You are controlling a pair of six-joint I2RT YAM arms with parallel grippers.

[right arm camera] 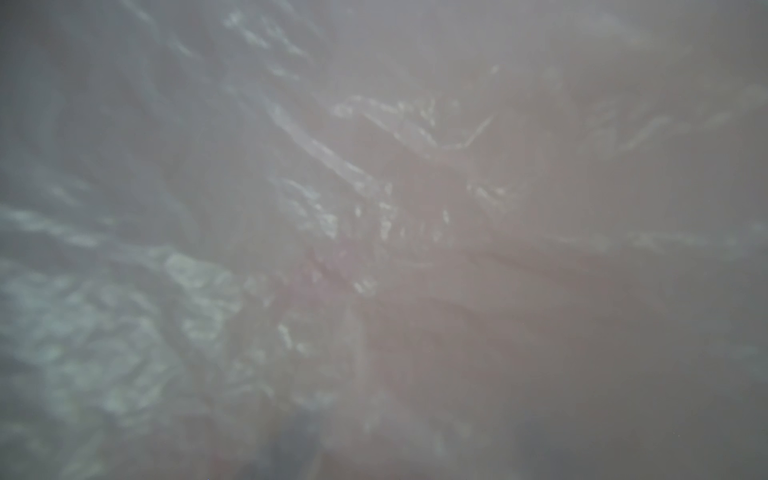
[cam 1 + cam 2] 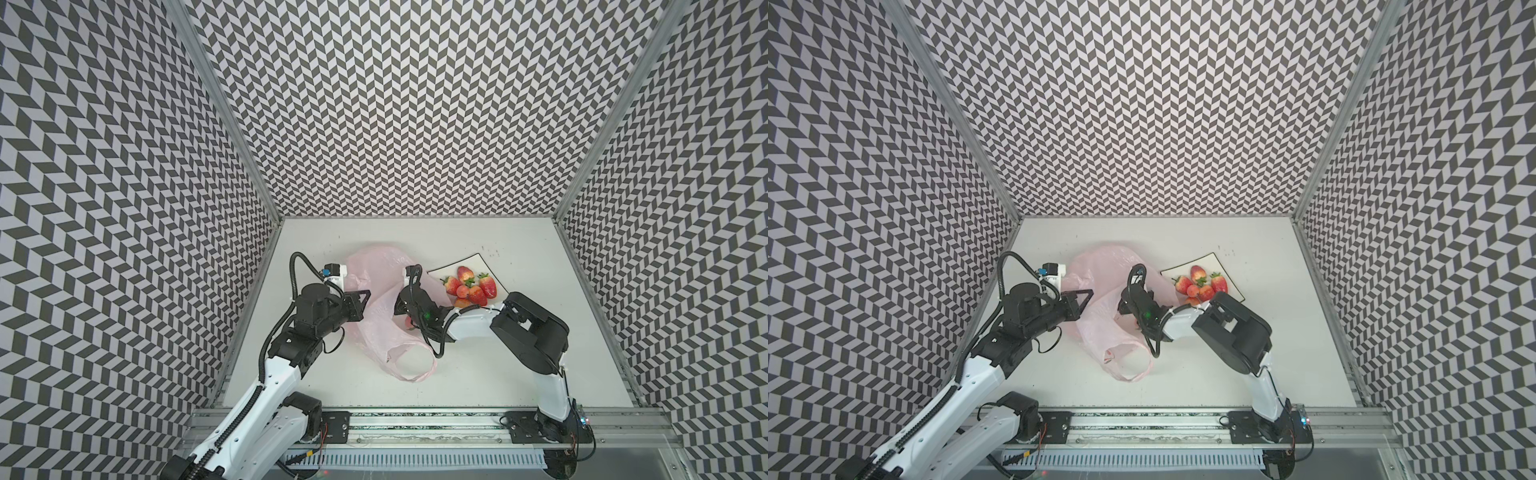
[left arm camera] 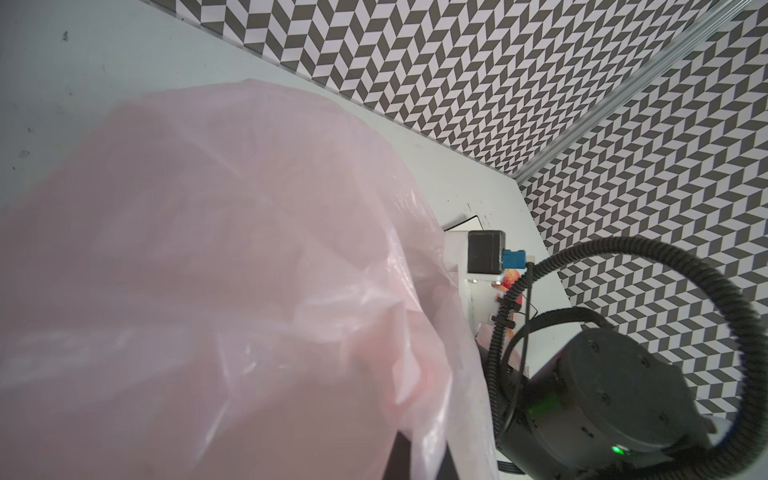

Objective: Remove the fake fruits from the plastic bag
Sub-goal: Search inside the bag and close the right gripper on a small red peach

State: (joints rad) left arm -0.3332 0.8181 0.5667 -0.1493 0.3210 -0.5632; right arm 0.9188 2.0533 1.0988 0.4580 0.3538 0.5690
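Everywhere chevron-patterned walls around a white table, pink plastic bag mid-table, fake fruits on a square plate beside it, left gripper fingers clamped on the bag, right gripper inside it, fingers' state unclear.

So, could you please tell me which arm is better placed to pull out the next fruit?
Right: its wrist is already buried in the plastic bag, beside the plate; the left gripper is shut on the bag's edge.

Both top views: high, facing down, whole table shared. Wrist views: pressed near plastic bag.
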